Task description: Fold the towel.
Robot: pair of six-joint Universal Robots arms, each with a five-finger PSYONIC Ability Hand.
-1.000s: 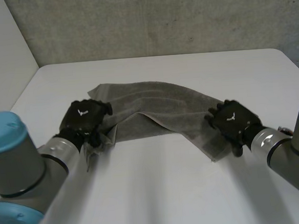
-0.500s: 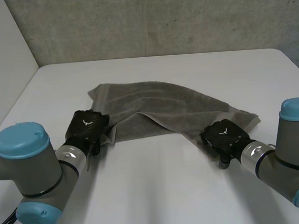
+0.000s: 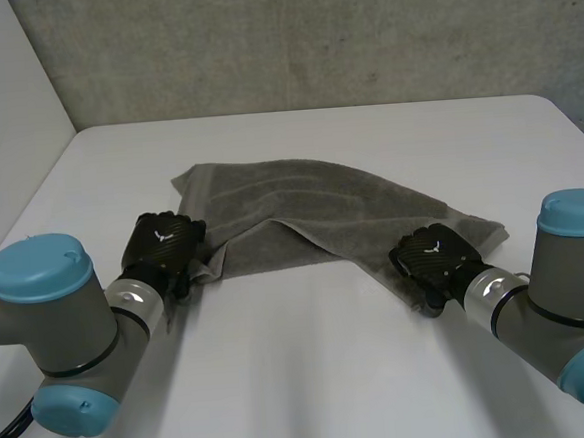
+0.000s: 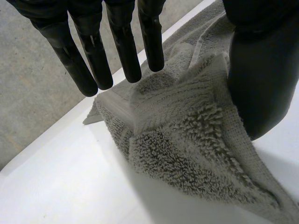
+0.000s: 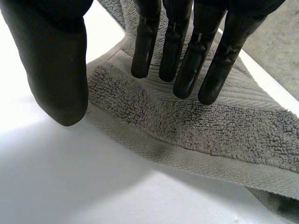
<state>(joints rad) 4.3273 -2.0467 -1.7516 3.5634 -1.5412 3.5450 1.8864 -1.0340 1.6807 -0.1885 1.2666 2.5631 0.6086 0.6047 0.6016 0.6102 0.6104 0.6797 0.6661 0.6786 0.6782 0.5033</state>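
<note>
A grey towel [image 3: 301, 203] lies rumpled across the middle of the white table [image 3: 313, 378], with a fold ridge running through it. My left hand [image 3: 164, 246] is at the towel's near left corner. In the left wrist view its fingers [image 4: 124, 46] hang straight above the bunched corner [image 4: 187, 140], and the thumb [image 4: 261, 84] rests against the cloth. My right hand [image 3: 433, 254] is over the towel's near right edge. In the right wrist view its straight fingers [image 5: 177, 42] hover over the hem band [image 5: 210, 135], while the thumb [image 5: 58, 70] stands apart over bare table.
A grey concrete wall [image 3: 309, 37] stands behind the table's far edge. Both forearms [image 3: 49, 326] come in low from the near side. White tabletop stretches in front of the towel.
Both hands have slid a little toward the near edge and the elbows have swung into view. The right hand no longer hides the towel's right corner, which now lies uncovered.
</note>
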